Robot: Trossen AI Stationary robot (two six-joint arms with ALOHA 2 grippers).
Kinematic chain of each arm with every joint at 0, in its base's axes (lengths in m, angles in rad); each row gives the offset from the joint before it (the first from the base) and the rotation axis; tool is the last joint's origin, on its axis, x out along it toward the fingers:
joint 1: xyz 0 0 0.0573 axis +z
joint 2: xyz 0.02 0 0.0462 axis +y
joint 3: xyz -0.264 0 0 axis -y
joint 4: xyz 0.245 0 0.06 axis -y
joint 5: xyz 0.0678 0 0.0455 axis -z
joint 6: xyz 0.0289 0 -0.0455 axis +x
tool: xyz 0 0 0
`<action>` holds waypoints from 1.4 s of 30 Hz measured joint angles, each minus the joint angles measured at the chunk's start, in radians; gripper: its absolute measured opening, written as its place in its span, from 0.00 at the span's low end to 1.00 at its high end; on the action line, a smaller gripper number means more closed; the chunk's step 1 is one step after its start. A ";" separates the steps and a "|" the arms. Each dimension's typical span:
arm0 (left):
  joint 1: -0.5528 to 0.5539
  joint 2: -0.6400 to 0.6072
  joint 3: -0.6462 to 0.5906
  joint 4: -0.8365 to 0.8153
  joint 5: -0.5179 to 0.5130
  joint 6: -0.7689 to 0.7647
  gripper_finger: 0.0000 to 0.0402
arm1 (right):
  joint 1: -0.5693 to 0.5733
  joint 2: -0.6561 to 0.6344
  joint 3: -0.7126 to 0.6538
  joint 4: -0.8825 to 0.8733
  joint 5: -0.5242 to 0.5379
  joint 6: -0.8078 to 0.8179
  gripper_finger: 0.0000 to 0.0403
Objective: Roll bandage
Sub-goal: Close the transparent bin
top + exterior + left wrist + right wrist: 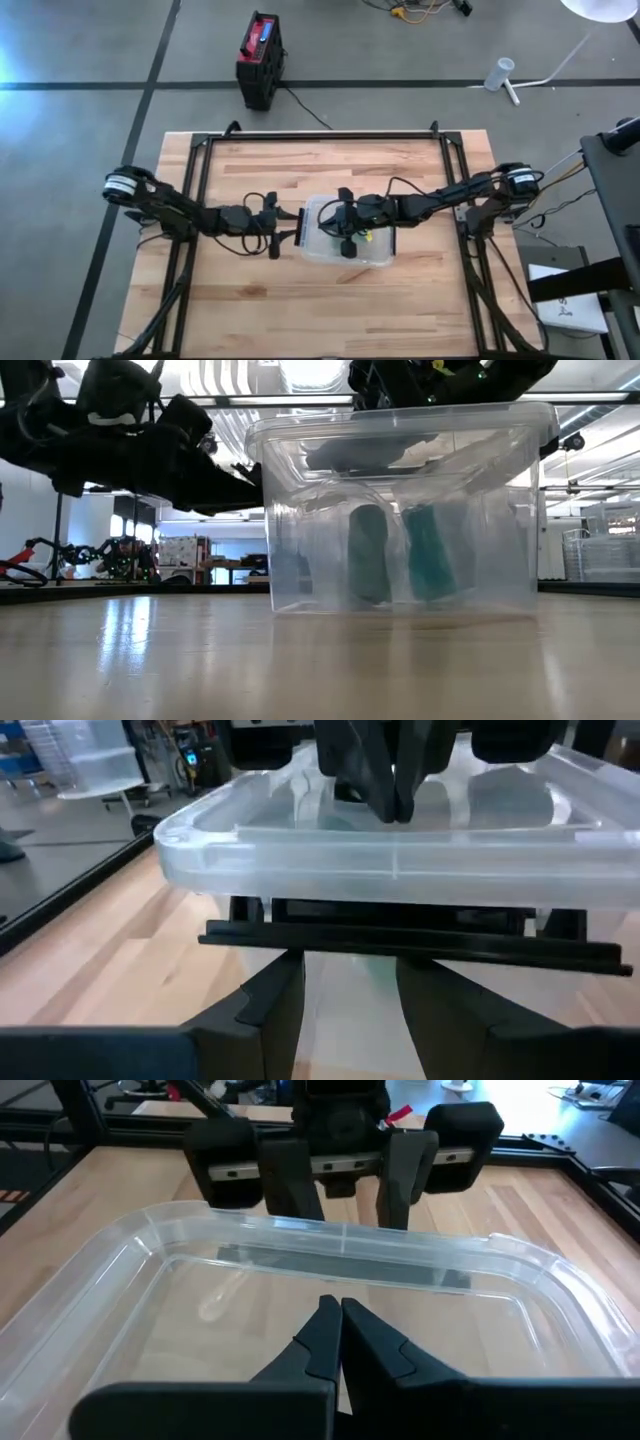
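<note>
Bright, even overhead lighting, ceiling strip lights seen blown out in the low view, glare streaked across the pale wooden tabletop [150,660], soft reflections on the clear plastic rectangular bin [400,510], near fingers blurred in wrist views.

Inside the bin [400,520], two teal shapes [400,555] are blurred by the plastic wall; whether they are bandage cannot be told. The right gripper [340,1330] hangs over the bin, its fingertips closed together. The left gripper [350,1000] sits at the bin's rim [400,870]; contact is unclear.
</note>
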 joint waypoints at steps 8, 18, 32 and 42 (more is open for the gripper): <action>-0.003 -0.132 0.012 -0.049 0.026 -0.021 0.38 | -0.002 0.000 0.002 -0.003 -0.005 -0.013 0.02; -0.002 -0.115 0.081 -0.131 0.036 0.063 0.38 | -0.009 0.002 0.002 0.001 0.002 0.015 0.02; 0.001 -0.528 -0.018 -0.510 0.064 0.050 0.38 | -0.013 0.002 0.002 0.001 0.005 0.020 0.02; 0.030 -0.336 -0.108 -0.129 0.025 0.069 0.38 | -0.026 0.002 0.002 0.004 -0.002 0.002 0.02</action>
